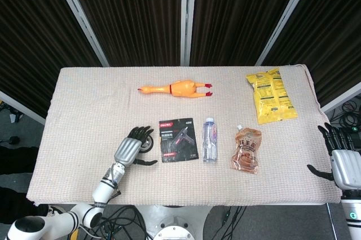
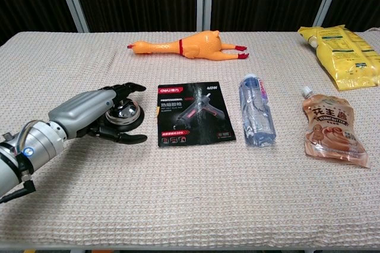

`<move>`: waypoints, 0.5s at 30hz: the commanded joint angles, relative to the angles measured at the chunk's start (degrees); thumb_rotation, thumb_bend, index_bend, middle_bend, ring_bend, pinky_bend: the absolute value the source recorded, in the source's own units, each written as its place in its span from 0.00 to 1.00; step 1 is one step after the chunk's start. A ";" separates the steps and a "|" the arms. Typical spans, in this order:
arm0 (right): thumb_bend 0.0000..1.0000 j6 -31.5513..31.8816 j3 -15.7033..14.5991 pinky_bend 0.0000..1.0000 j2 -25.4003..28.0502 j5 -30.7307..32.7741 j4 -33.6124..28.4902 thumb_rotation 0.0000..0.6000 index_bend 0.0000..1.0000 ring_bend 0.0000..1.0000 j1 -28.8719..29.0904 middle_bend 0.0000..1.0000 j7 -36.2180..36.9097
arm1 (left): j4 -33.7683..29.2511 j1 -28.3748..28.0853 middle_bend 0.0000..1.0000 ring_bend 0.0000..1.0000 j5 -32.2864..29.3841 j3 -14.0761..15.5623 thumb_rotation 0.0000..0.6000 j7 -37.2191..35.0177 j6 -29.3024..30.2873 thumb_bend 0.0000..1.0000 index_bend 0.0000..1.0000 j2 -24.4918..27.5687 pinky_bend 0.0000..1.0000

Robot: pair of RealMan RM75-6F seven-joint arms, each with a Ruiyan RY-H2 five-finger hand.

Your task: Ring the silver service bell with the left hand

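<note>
The silver service bell [image 2: 124,112] [image 1: 148,145] sits on the beige table cloth, just left of a black glue gun packet [image 2: 193,113]. My left hand [image 2: 89,113] [image 1: 130,149] lies low around the bell's left side. Its fingers [image 2: 126,88] reach over the far rim of the dome, and its thumb lies on the cloth at the bell's near side. Whether a finger touches the bell's button is hidden. The hand holds nothing. My right hand [image 1: 344,161] hangs off the table's right edge with fingers spread, seen only in the head view.
A rubber chicken [image 2: 190,45] lies at the back centre. A water bottle [image 2: 256,110] lies right of the glue gun packet, then a brown peanut butter pouch [image 2: 331,128]. A yellow snack bag [image 2: 341,54] sits at the far right.
</note>
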 commanded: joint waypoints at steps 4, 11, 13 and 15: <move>0.00 -0.26 0.00 0.00 -0.19 0.03 0.13 1.00 0.00 0.00 0.12 0.00 0.04 | -1.32 0.44 0.00 0.00 0.05 0.79 0.42 0.76 -0.15 0.00 0.03 0.67 0.00; 0.00 -0.11 0.09 0.00 -0.02 0.09 -0.02 1.00 0.00 0.00 0.05 0.00 -0.03 | -0.20 0.59 0.00 0.00 -0.84 1.30 0.42 1.24 -1.89 0.00 0.03 0.07 0.00; 0.00 0.00 0.11 0.00 0.01 0.08 0.00 1.00 0.00 0.00 -0.01 0.00 0.05 | -0.52 0.37 0.00 0.00 -0.23 0.93 0.41 1.38 -0.66 0.00 0.03 0.25 0.00; 0.00 -0.04 0.10 0.00 -0.02 0.11 0.07 1.00 0.00 0.00 -0.02 0.00 0.22 | -1.28 0.14 0.00 0.00 0.46 0.58 0.42 1.66 0.67 0.00 0.03 0.64 0.00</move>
